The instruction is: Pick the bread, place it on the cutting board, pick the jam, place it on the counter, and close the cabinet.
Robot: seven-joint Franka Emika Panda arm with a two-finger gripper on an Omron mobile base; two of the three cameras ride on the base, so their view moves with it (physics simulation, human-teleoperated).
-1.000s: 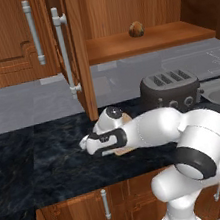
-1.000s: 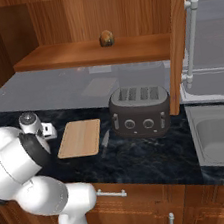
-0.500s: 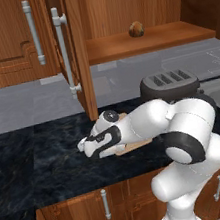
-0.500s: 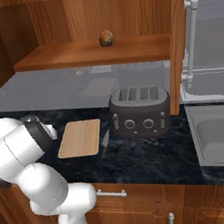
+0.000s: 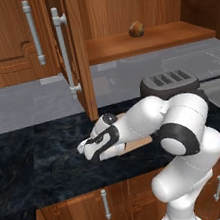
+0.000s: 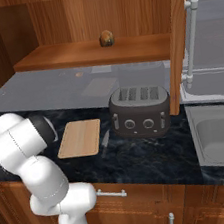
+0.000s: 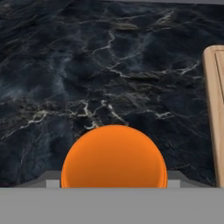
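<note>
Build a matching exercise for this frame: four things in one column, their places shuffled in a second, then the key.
Things
1. small round mottled brown bread
2. orange jam jar
3. flat light-tan wooden cutting board
4. dark four-slot toaster

Places
A. on the dark marbled counter, left of the toaster in the right base view
B. on the open cabinet's wooden shelf
C. close before the hand camera, above the counter
D. on the counter below the shelf, beside the open cabinet door

Pairs: 1-B, 2-C, 3-A, 4-D
</note>
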